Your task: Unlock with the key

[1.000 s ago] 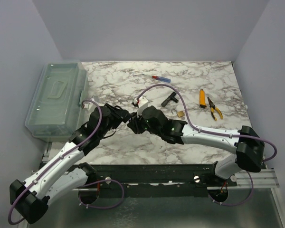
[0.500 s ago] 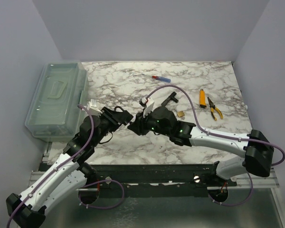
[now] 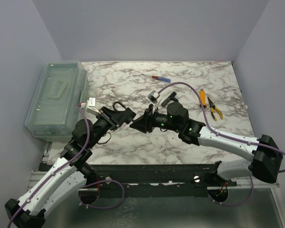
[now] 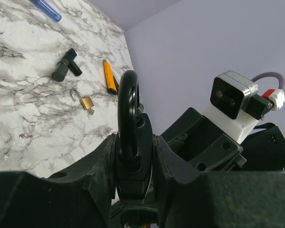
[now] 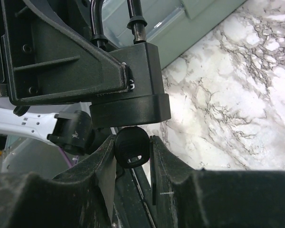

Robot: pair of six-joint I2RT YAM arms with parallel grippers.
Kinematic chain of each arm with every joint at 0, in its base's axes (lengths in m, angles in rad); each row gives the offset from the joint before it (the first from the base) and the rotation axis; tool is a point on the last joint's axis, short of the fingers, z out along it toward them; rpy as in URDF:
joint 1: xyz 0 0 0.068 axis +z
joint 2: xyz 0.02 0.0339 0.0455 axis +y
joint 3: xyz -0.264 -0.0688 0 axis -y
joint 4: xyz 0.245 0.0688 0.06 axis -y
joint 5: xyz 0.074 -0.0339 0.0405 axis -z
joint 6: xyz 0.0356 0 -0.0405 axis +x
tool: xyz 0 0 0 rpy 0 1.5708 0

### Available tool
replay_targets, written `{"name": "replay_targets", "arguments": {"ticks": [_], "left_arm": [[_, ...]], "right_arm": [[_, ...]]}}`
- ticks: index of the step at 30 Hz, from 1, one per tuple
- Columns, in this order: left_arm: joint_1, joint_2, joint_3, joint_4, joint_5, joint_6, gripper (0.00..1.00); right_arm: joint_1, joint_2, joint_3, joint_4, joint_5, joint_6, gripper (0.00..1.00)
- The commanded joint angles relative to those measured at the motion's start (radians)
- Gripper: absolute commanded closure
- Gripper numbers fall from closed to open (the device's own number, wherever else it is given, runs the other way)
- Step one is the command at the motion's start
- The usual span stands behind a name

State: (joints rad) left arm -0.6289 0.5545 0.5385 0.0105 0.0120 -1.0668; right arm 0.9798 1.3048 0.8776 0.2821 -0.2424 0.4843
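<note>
My left gripper (image 3: 125, 117) is shut on a black padlock (image 4: 131, 159) and holds it above the table with its shackle (image 4: 128, 107) pointing sideways. In the right wrist view the padlock's body (image 5: 135, 80) sits between the left fingers (image 5: 66, 66). My right gripper (image 3: 141, 124) meets it from the right. It is shut on the black head of the key (image 5: 131, 147), which sits right under the padlock's bottom face. The key's blade is hidden. I cannot tell whether the shackle is released.
A clear plastic box (image 3: 57, 97) stands at the left. On the marble table lie a small brass padlock (image 4: 87, 101), a black T-shaped tool (image 3: 170, 98), an orange knife (image 3: 202, 97), yellow pliers (image 3: 214, 108) and a blue screwdriver (image 3: 160, 78).
Both grippers have stayed joined at the padlock and risen a little. The left wrist has turned, and the padlock's shackle now stands out above the left gripper.
</note>
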Motion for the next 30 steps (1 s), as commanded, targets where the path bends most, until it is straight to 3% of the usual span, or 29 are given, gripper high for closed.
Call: {"name": "replay_targets", "arguments": {"ticks": [1, 10, 18, 22, 26, 28, 30], "left_arm": [[-0.01, -0.014, 0.004, 0.108, 0.149, 0.011, 1.0], [-0.011, -0.039, 0.0, 0.199, 0.233, 0.054, 1.0], [-0.011, -0.042, -0.025, 0.346, 0.393, 0.104, 1.0], [-0.009, -0.048, -0.028, 0.373, 0.406, 0.118, 1.0], [-0.011, -0.047, -0.026, 0.369, 0.379, 0.118, 1.0], [-0.011, -0.047, -0.024, 0.357, 0.359, 0.115, 1.0], [-0.011, -0.054, -0.019, 0.329, 0.321, 0.116, 1.0]], "right_arm": [[-0.007, -0.025, -0.003, 0.142, -0.083, 0.037, 1.0], [-0.039, -0.031, -0.046, 0.299, -0.315, 0.106, 0.99], [-0.053, -0.005, -0.031, 0.424, -0.496, 0.193, 0.99], [-0.053, 0.02, -0.019, 0.515, -0.609, 0.246, 0.99], [-0.053, 0.013, -0.009, 0.483, -0.596, 0.254, 0.99], [-0.053, 0.002, -0.001, 0.429, -0.571, 0.234, 0.84], [-0.053, -0.011, 0.004, 0.368, -0.551, 0.213, 0.61]]}}
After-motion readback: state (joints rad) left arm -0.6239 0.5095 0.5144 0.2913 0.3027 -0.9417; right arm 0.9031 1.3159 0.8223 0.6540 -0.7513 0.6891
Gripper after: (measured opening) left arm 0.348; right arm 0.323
